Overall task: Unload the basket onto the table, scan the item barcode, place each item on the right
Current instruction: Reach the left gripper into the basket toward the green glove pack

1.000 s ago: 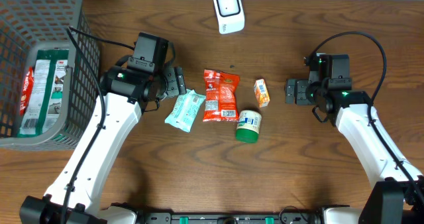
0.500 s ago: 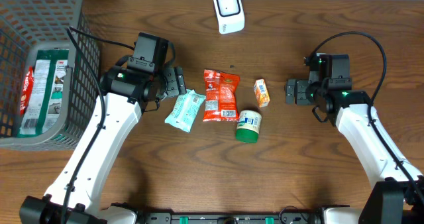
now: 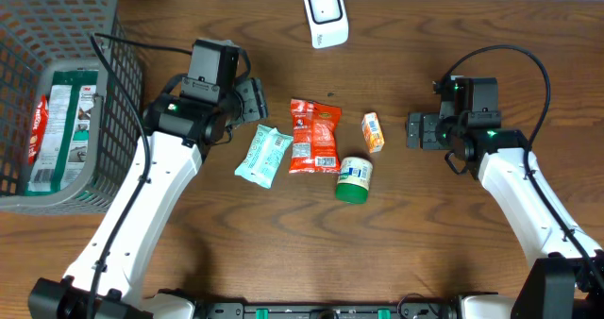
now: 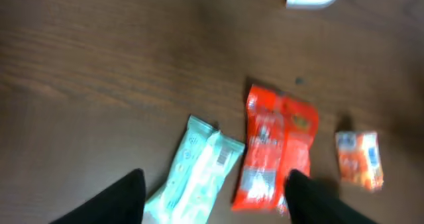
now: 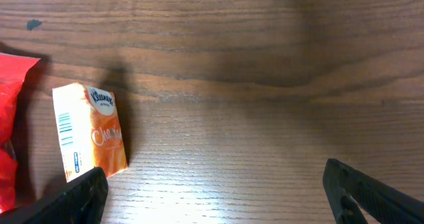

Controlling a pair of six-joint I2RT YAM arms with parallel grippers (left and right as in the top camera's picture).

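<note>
Several items lie mid-table: a mint-green packet [image 3: 263,156], a red snack packet [image 3: 313,135], a small orange tissue pack [image 3: 373,131] and a green-lidded tub [image 3: 356,179]. The white scanner [image 3: 325,15] stands at the far edge. My left gripper [image 3: 250,100] hovers open just beyond the mint packet's far end, holding nothing. Its blurred wrist view shows the mint packet [image 4: 199,168] and red packet [image 4: 275,148] on the wood ahead of the left gripper [image 4: 215,177]. My right gripper [image 3: 412,130] is open and empty to the right of the tissue pack [image 5: 89,134]; the right gripper [image 5: 213,171] has bare wood between its fingers.
A grey wire basket [image 3: 123,83] fills the far left corner, with a green-and-white pack [image 3: 64,121] and a red pack [image 3: 38,125] inside. A black cable runs from the left arm over the basket's rim.
My left gripper has pulled back from the mint packet's far end toward the table's far edge, its jaws somewhat narrower. The packet stays put. The right arm has not moved.
</note>
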